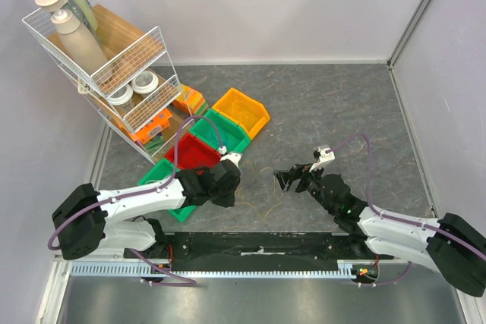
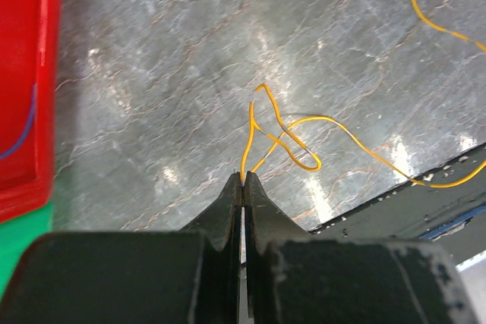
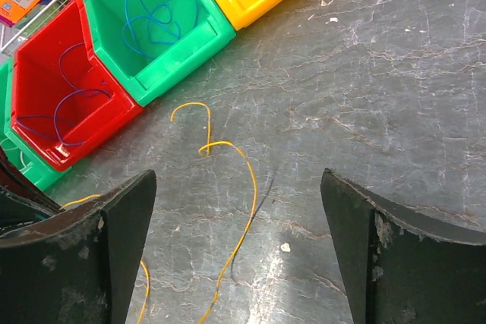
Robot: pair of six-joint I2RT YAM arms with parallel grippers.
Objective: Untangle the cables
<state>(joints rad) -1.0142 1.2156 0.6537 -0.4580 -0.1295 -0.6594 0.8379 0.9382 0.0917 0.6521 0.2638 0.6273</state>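
The cables are thin yellow wires lying loose on the grey table [image 1: 342, 104] between the two grippers [image 1: 262, 204]. My left gripper [image 1: 237, 191] is shut on a bend partway along a yellow wire [image 2: 300, 146], which loops and crosses itself just beyond the fingertips [image 2: 243, 178]. A second yellow wire [image 2: 425, 17] lies farther off. My right gripper [image 1: 287, 178] is open and empty above a curved yellow wire [image 3: 247, 180] with a thin dark strand [image 3: 263, 191] beside it. The jaws stand wide apart on either side of it [image 3: 238, 176]. Blue wires lie in the red bin [image 3: 68, 104] and the green bin [image 3: 156, 17].
A row of bins stands behind the left gripper: yellow [image 1: 241, 111], green [image 1: 220, 133], red [image 1: 186, 155], and another green [image 1: 163, 176]. A tilted wire rack [image 1: 99, 51] with bottles fills the far left. The black base rail [image 1: 258, 244] runs along the near edge.
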